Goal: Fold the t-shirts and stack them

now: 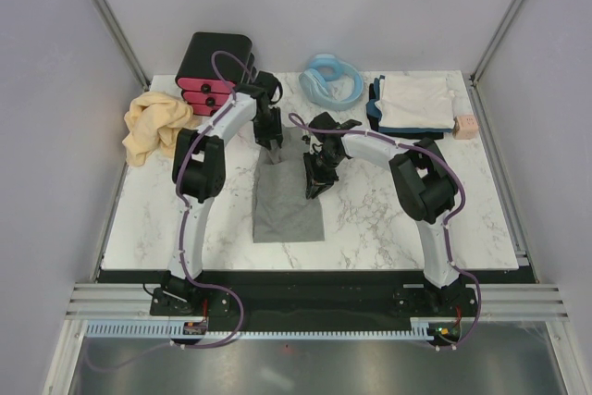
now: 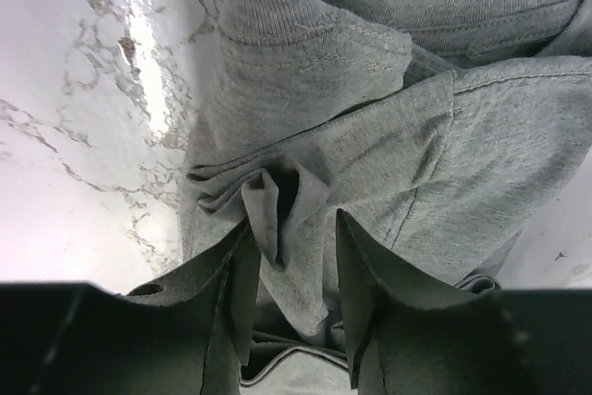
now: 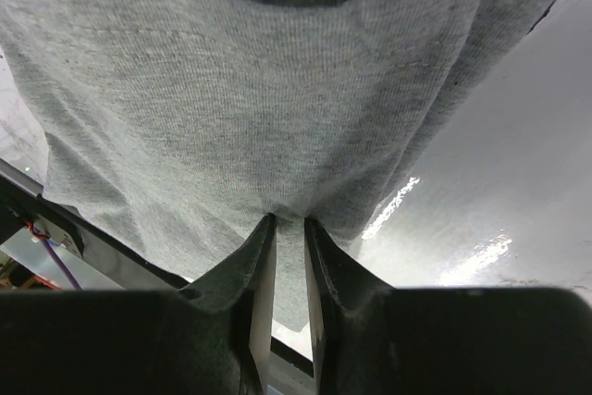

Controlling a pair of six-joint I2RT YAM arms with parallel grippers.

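Held the left gripper [image 2: 294, 228] part open over bunched cloth near the collar of the heather-grey t-shirt [image 1: 287, 210]; pinched the right gripper [image 3: 289, 224] tight on its side edge, over the marble table [image 1: 416, 228].

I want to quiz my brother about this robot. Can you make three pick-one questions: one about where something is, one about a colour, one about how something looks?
1. Where is the tan-yellow t-shirt? A on the folded stack. B by the left edge of the table. C in a gripper.
2. What colour is the middle t-shirt, pinched by the right gripper? A red. B green. C grey.
3. How is the whitish t-shirt? A folded. B crumpled. C hanging.
Answers: 1 B, it lies bunched there. 2 C, grey in all views. 3 A, it lies flat and squared on a dark t-shirt.
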